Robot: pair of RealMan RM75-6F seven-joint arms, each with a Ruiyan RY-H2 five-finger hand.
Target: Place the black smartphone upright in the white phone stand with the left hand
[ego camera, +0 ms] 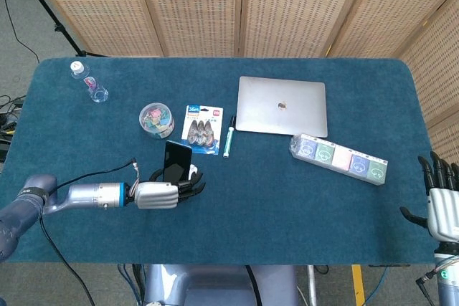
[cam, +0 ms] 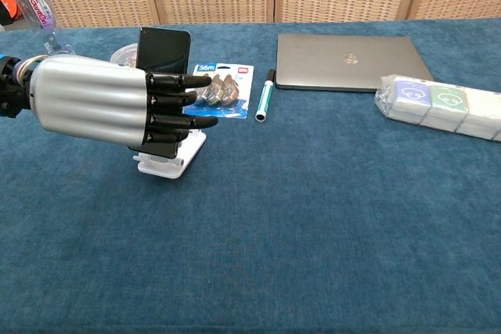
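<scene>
The phone (cam: 163, 52) stands with its long axis close to vertical, its lower end just above the stand (cam: 170, 158), which sits toward the front left part of the table (cam: 329, 217), just in front of the tape pack (cam: 220, 89). The left hand (cam: 102, 101) lies on the robot's side of the phone, knuckles toward the chest camera, dark fingers (cam: 182, 102) reaching out level past the phone's lower half and across the stand. From the head view the left hand (ego camera: 159, 193) sits against the front of the phone (ego camera: 176, 161), and the stand (ego camera: 191, 174) shows only as a sliver beside it. Whether the fingers are clamped on the phone or only lying along it I cannot tell; the palm hides the contact. The right hand (ego camera: 442, 202) hangs off the table's front right corner, fingers spread and holding nothing, well apart from everything. Once the phone is seated, the safe way off looks to be back toward the front edge, away from its face.
</scene>
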